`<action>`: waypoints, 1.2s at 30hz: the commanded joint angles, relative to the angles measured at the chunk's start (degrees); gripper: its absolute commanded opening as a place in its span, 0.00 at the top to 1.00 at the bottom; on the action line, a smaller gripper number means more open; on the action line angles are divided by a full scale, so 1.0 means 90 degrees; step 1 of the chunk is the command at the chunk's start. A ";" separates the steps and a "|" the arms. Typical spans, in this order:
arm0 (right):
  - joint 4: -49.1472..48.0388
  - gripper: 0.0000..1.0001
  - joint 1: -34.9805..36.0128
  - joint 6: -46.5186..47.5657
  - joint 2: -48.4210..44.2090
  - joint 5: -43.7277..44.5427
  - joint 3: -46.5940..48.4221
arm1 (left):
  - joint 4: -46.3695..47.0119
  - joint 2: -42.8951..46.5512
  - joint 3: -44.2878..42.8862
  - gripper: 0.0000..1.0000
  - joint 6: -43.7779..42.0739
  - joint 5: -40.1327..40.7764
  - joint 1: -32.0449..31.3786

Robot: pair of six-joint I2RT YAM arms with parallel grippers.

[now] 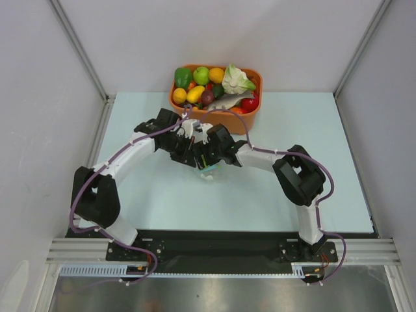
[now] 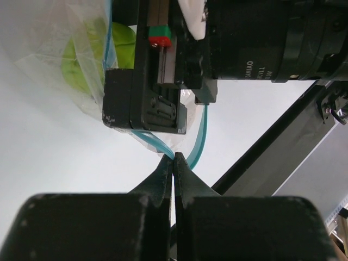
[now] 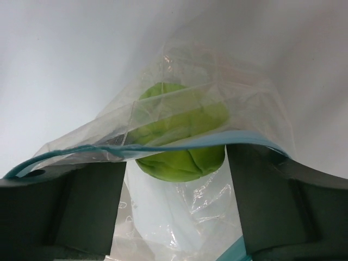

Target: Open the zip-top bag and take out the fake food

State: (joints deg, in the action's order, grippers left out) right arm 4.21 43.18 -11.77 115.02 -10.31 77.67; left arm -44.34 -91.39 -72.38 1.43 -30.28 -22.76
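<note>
At mid-table (image 1: 312, 136), just in front of the orange tub (image 1: 255, 112), my left arm (image 1: 128, 156) and right arm (image 1: 260, 158) converge over the zip-top bag (image 1: 209, 172). In the top view the bag sits directly under my fingertips, largely hidden by them.

Right gripper (image 3: 174, 163): fingers spread wide. The light-blue zip strip (image 3: 179, 142) lies across both fingertips, running from one to the other. The lime-green fruit (image 3: 182, 157) sits in the gap between the two fingers, just beyond the strip, wrapped in crinkled clear plastic. I cannot tell whether these fingers are inside the bag mouth or only behind it.

Left gripper (image 2: 173, 165): fingers pressed together, pinching the zip strip at the very tips. From the pinch the strip rises in a narrow loop. One branch passes behind a finger (image 2: 144, 103) of my right gripper and the other curves up beside it. The body of the bag lies beyond, up and to the left in this view. The lime-green fruit inside it is well apart from my left fingertips.

The green piece is the only content I can make out, since plastic folds obscure the rest. The tub holds assorted toy fruit and a cauliflower (image 1: 237, 79), apart from the bag.
</note>
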 commanded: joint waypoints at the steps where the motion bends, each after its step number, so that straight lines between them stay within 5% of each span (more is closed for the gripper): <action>1: -0.0399 0.29 -0.0003 0.0145 0.0237 -0.0144 0.0139 | -0.0044 -0.0011 -0.0298 1.00 -0.0130 -0.0131 -0.0049; 3: -0.0370 0.48 -0.0003 0.0165 0.0247 -0.0193 0.0149 | -0.0044 -0.0001 -0.0298 1.00 -0.0120 -0.0102 -0.0049; 12: -0.0058 0.82 -0.0120 0.0107 -0.0114 -0.0212 -0.0016 | 0.0024 0.0009 -0.0278 1.00 0.0016 0.0210 -0.0039; 20: 0.0040 0.91 -0.0334 -0.0108 -0.0973 -0.0359 -0.0485 | 0.0112 -0.0118 -0.0220 1.00 0.0114 0.0259 -0.0049; 36: 0.0226 0.95 -0.0384 -0.0489 -0.1901 -0.1022 -0.0534 | 0.0180 -0.0167 -0.0073 1.00 0.0075 0.0220 -0.0049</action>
State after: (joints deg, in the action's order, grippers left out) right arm 5.85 39.68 -15.25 100.88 -16.67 71.77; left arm -43.83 -93.03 -72.79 1.69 -28.45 -22.76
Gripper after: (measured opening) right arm 0.613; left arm 0.008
